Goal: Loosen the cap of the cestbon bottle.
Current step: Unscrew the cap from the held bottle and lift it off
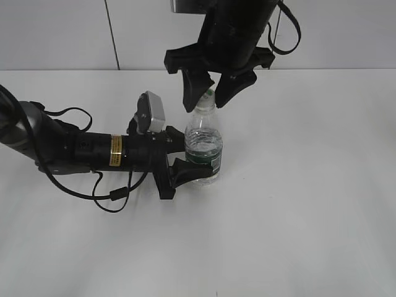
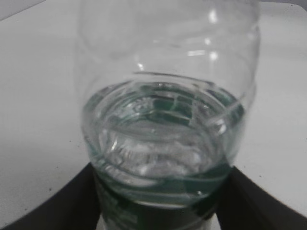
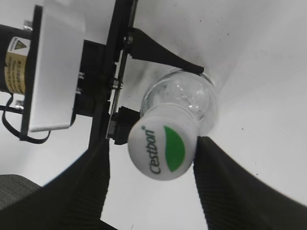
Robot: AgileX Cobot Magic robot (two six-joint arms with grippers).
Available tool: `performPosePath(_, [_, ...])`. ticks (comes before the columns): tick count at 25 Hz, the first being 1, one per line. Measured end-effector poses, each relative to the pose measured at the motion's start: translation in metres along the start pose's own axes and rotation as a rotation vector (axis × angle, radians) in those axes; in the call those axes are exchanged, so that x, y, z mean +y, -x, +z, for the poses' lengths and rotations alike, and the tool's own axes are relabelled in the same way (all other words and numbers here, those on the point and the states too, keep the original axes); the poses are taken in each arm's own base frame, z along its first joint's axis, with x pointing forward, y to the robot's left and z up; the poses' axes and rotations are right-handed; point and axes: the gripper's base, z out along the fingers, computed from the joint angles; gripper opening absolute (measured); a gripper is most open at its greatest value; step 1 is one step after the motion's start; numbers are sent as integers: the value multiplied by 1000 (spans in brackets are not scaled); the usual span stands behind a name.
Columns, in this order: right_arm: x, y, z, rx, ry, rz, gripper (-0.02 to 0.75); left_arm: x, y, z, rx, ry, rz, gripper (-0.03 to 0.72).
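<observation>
Right wrist view | round white cap [image 3: 163, 149] between spread right tool [image 3: 151, 184] | left tool [image 1: 185, 162] pinching clear bottle [image 1: 203, 143]

Looking straight down on a white cap [image 3: 162, 147] that is showing a green leaf mark and the word "Cestbon". The right gripper [image 3: 151, 165] is straddling it, one dark ribbed finger [image 3: 84, 184] standing off to the cap's left, the other seeming to touch its right edge. Below, the clear cestbon bottle [image 3: 192, 96] is sitting between the left gripper's [image 3: 158, 81] black fingers, which are pressing its sides. A white table [image 3: 259, 57] is lying underneath.
</observation>
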Motion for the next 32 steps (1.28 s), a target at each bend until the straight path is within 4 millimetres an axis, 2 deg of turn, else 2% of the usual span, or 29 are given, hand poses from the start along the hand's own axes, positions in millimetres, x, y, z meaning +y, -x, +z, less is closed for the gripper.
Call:
performPosePath(8, [0,0,-4,-15,-6,-4,400,0,0,0,0,0,0,417])
performPosePath(14, [-2,0,-4,-16,-26,-13,305,0,0,0,0,1,0,417])
performPosePath(20, [-3,0,-5,-11,-54,-71,304,0,0,0,-1,2,-2,417])
performPosePath(26, [-3,-1,-5,3,-55,-355,304,0,0,0,-1,2,-2,417])
performPosePath(29, [-4,-1,-5,15,-60,-596,304,0,0,0,-1,3,-6,417])
performPosePath(32, [-5,-1,-5,33,-73,-929,304,1,0,0,-2,6,-7,417])
